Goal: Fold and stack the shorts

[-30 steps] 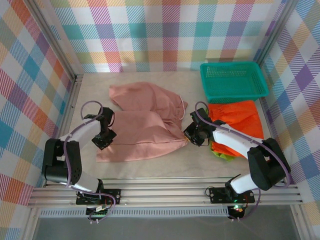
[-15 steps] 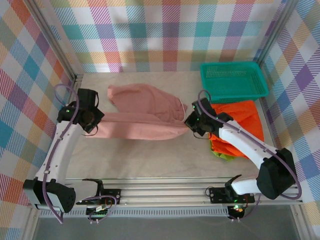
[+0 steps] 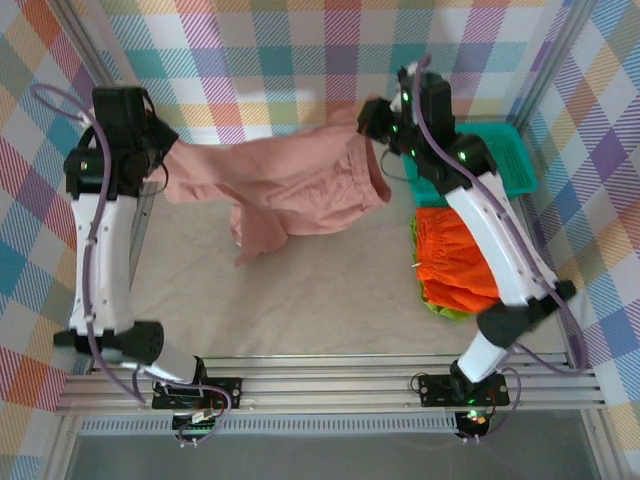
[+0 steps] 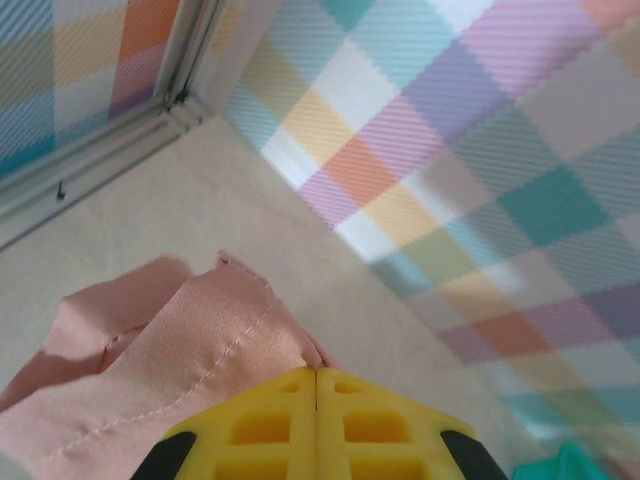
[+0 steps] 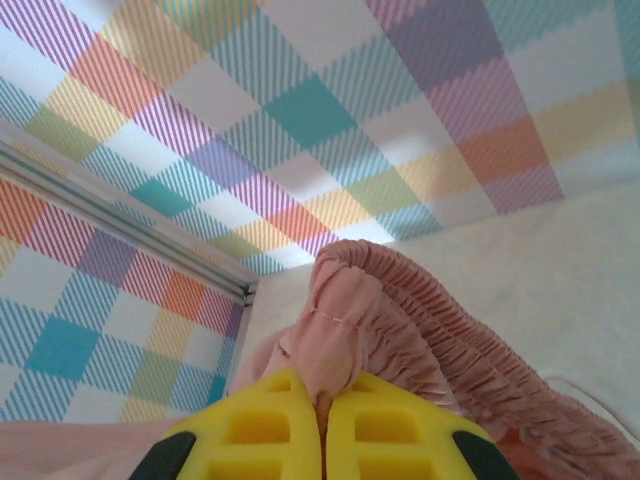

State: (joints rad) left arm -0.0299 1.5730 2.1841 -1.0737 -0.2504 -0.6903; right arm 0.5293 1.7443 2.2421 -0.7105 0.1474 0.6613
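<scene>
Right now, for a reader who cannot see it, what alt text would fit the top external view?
Dusty pink shorts hang stretched in the air between the left gripper, shut on one end, and the right gripper, shut on the waistband. Orange shorts lie over lime green shorts near a teal basket.

The left arm (image 3: 103, 250) and the right arm (image 3: 495, 230) have white link shells between black joint housings; purple cables (image 3: 90, 330) trail along them; small green lights (image 3: 405, 98) glow near the wrists; the left tool (image 4: 317, 400) and the right tool (image 5: 322, 415) have yellow, grid-moulded fingers on black mounts.
</scene>
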